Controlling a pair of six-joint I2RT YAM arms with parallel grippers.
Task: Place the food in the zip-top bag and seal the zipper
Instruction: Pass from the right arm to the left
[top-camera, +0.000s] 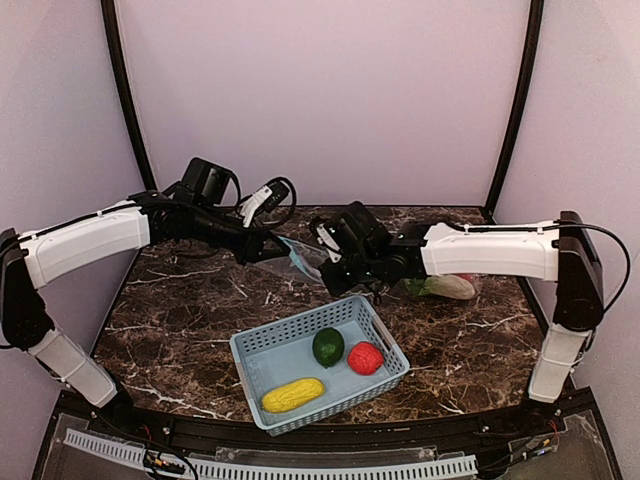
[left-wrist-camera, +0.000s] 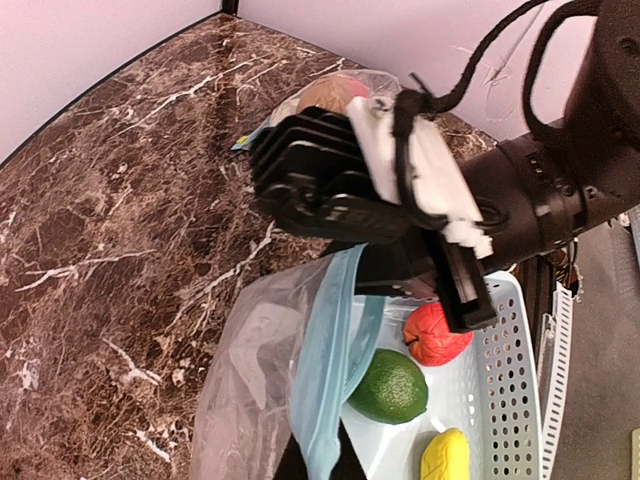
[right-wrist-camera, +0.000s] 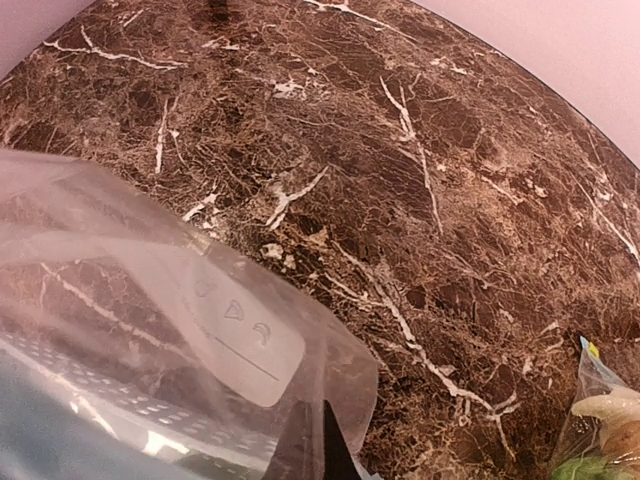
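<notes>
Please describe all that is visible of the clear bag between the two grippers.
The zip-top bag is thin clear plastic with a light blue strip along its mouth and a white label patch. It looks empty. It hangs over the table beyond the blue basket, pinched by the left gripper and the right gripper, both shut on it.

Desk (top-camera: 180, 330): dark brown marble-look top, white veins all over, slight sheen. Rear edge is straight where it meets the back wall.

Back wall (top-camera: 320, 90): plain pale lilac. Left side wall (top-camera: 50, 120) and right side wall (top-camera: 595, 120) are the same colour and angle in toward the back.

Two black poles, left pole (top-camera: 125, 90) and right pole (top-camera: 515, 100), rise from the desk's rear corners and lean outward toward the top.

Near edge: black rim, then a white slotted strip (top-camera: 300, 467) along the front.

Light soft, even.
</notes>
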